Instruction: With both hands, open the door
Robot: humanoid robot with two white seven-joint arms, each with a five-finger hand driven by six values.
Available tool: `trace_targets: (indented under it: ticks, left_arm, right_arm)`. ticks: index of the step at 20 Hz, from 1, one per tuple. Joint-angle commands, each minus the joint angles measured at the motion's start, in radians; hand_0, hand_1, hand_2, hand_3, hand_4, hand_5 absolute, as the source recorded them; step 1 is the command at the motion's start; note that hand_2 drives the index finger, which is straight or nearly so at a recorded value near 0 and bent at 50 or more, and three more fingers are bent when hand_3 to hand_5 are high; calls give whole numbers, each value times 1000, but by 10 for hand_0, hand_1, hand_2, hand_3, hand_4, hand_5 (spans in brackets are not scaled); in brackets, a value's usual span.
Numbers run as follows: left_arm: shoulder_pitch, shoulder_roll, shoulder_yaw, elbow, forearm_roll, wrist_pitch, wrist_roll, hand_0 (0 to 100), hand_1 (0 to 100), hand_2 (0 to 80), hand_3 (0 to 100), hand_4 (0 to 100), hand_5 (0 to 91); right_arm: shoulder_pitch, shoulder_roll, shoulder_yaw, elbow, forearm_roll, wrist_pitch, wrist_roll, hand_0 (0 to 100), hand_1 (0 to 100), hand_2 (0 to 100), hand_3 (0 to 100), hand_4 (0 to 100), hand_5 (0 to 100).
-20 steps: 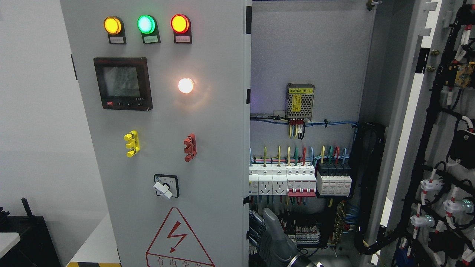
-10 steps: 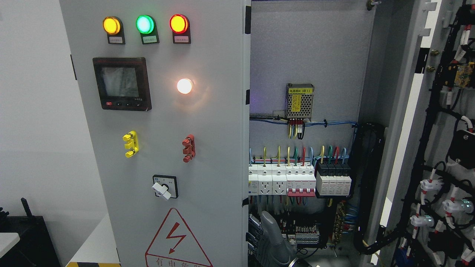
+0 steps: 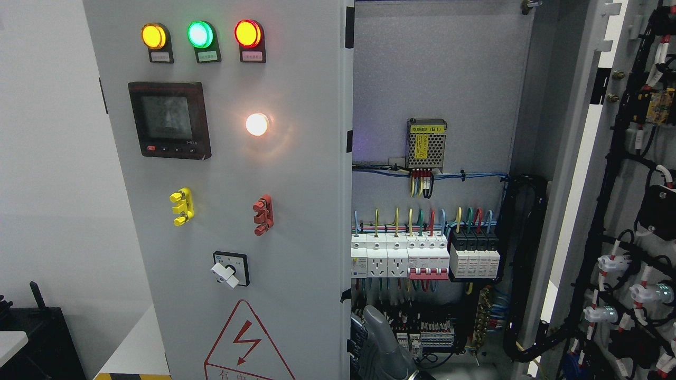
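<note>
While the left cabinet door [image 3: 222,190] fills the left and middle of the frame, its panel fittings have drifted slightly leftward over the last second: the three indicator lamps [image 3: 198,35], the meter display [image 3: 169,120] and the rotary switch [image 3: 230,269] all sit a little further left than before. I read that as the door swinging a bit wider, so the opening seems to be underway, not finished. A grey robot hand [image 3: 381,343] shows at the bottom centre, just beside the door's free edge, and has sunk lower in the frame. Its arm is cut off by the bottom edge, so I cannot tell which side it belongs to, nor whether it is gripping the door edge or only lying against it (its fingers are not clear). The right door [image 3: 628,190] stands wide open at the right edge, wiring exposed. No second hand is visible. The breaker row [image 3: 425,257] sits inside the cabinet.
</note>
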Motion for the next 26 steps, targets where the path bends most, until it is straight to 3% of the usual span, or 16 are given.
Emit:
trace_targets:
  ticks: [1,26]
  left_arm:
    - [31,-27,0,0,3,0,0,0,0,0,0,42,0]
    - [31,-27,0,0,3,0,2,0,0,0,0,42,0]
  right_arm:
    - [5,4,16,-30,-11,1,25,0,0,0,0,0,0]
    - [76,3,66,-136,-36,24,65,0,0,0,0,0,0]
